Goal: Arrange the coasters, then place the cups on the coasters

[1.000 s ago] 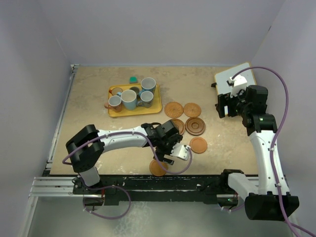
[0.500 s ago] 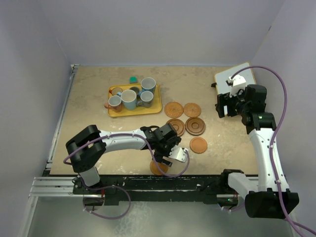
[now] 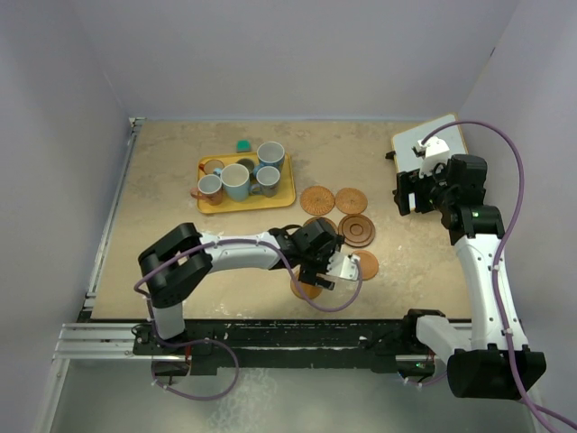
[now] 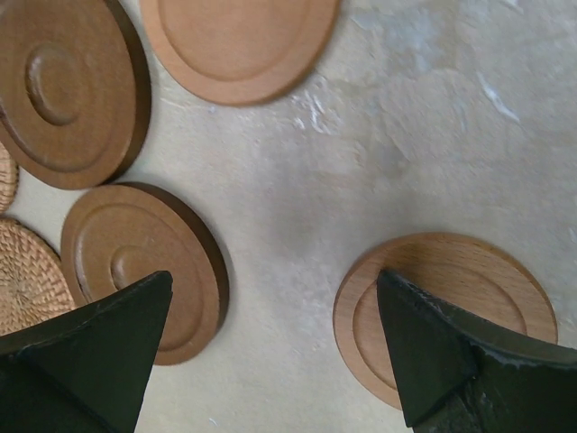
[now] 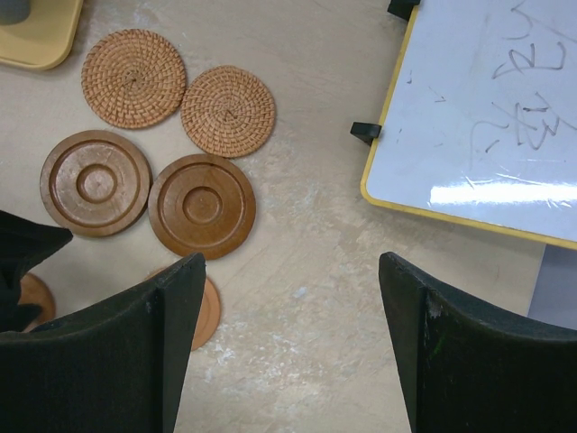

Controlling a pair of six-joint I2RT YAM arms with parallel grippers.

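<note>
Several coasters lie right of centre: two woven point(image 3: 317, 200) point(image 3: 351, 200), two dark ringed point(image 3: 357, 230) point(image 5: 95, 183), and two plain, one point(image 3: 363, 264) on the right, another point(image 3: 302, 290) near the front edge. My left gripper point(image 3: 311, 271) is low over that front one and open. In the left wrist view nothing is between the left gripper's point(image 4: 275, 343) fingers, and the right finger covers part of the plain coaster point(image 4: 433, 307). Several cups point(image 3: 236, 180) stand on the yellow tray point(image 3: 287, 194). My right gripper point(image 3: 410, 194) hangs open and empty.
A yellow-framed whiteboard point(image 3: 433, 144) point(image 5: 487, 108) lies at the back right, just under the right arm. A small green object point(image 3: 243, 145) sits behind the tray. Bare table shows between the right gripper's point(image 5: 293, 334) fingers.
My left gripper has swung right and a little back toward the coaster group. The plain front coaster has slid right and back with it. The right arm has not moved.
</note>
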